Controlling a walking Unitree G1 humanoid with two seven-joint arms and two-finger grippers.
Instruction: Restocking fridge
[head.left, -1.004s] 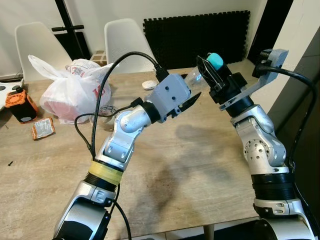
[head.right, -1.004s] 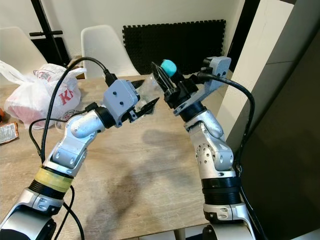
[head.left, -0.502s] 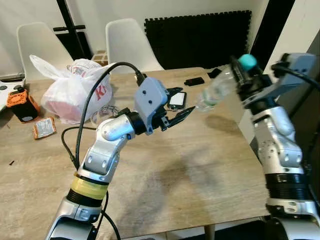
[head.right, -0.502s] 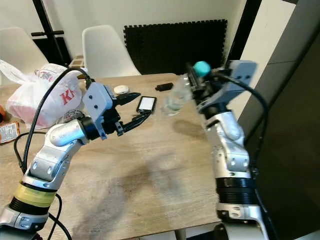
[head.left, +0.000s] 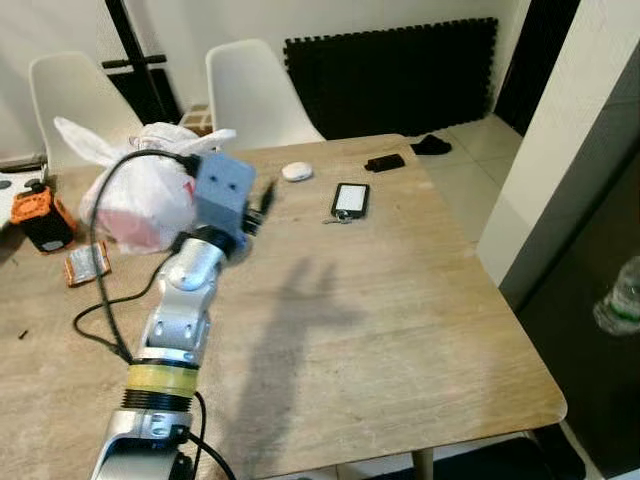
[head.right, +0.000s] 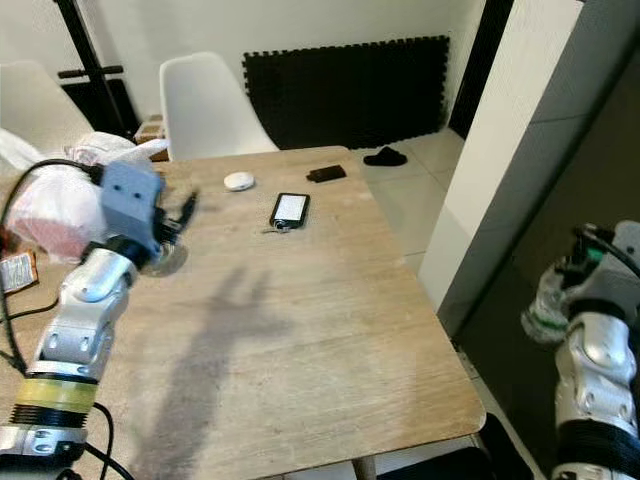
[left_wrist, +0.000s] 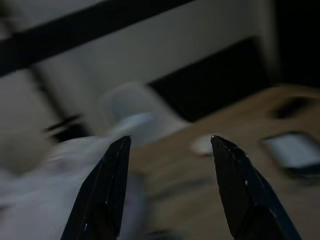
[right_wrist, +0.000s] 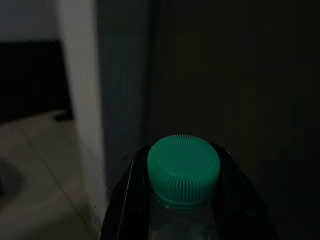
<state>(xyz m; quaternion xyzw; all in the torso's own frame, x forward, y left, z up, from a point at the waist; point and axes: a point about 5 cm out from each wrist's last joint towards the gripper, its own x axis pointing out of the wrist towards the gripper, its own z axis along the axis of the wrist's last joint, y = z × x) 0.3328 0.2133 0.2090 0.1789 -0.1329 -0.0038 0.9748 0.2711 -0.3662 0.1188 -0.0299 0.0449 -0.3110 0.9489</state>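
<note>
1. I had the bottle (right_wrist: 183, 186) clamped at its neck in my right gripper (head.right: 585, 272), off the bench's (head.left: 400, 300) right edge, beside the white wall (head.right: 500, 130) and facing a dark surface (right_wrist: 240, 75) that I took for the fridge.
2. To do this carry well, I judged I should keep the bottle upright, keep the grip firm and steer clear of the wall corner before reaching for the fridge.
3. My right fingers (right_wrist: 125, 195) were closed just enough to pinch the neck below the green cap (right_wrist: 183, 172); they touched nothing else.
4. My left gripper (left_wrist: 170, 145) hung above the far left of the bench, near the white bag (head.left: 140, 180); its fingers (left_wrist: 107, 190) stood well apart and held nothing.
5. A phone (head.left: 351, 198), a small white object (head.left: 296, 172) and a dark object (head.left: 384, 162) lay on the far side of the bench.
</note>
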